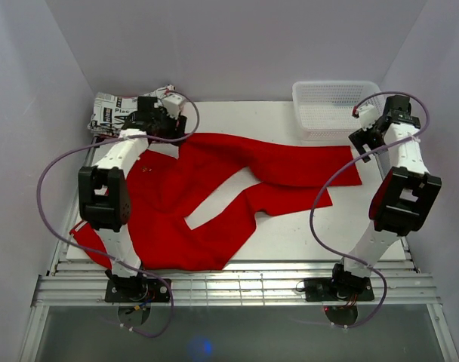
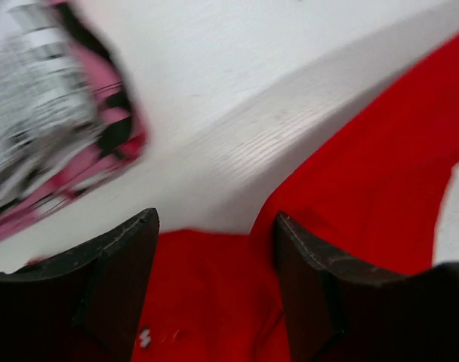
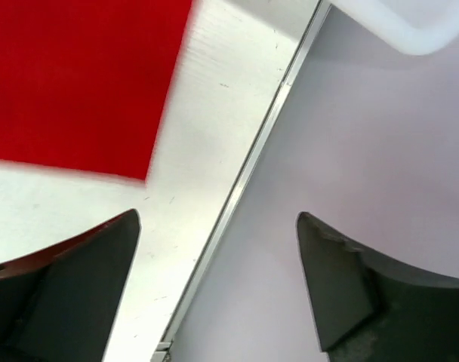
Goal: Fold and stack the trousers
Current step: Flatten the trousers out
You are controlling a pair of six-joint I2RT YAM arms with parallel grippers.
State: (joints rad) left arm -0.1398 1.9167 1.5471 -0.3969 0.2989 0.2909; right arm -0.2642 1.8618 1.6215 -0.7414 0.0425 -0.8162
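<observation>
Closest to the lens in the wrist views are the dark fingers. The left tool [image 2: 214,220] is released, its fingers spread with nothing between them and red fabric just below. The right tool [image 3: 218,219] is wide open too, gripping nothing, over the right edge of the tabletop [image 1: 305,234].

The trousers [image 1: 169,196] lie opened out across the left and middle of the top view. Both legs run toward the right with a strip of white showing between them. The upper leg ends at middle right, just below the basket, and the lower left part reaches the metal rail [image 1: 237,286] at the bottom.

At upper right sits a white mesh basket [image 1: 335,84], and only its own mesh shows inside. At upper left, a little apart from the red fabric, is a folded newspaper-print garment [image 1: 112,113]. Most of the print is too small to read, though I can make out something like "Plac". Purple cables [image 1: 44,173] loop off both arms.
</observation>
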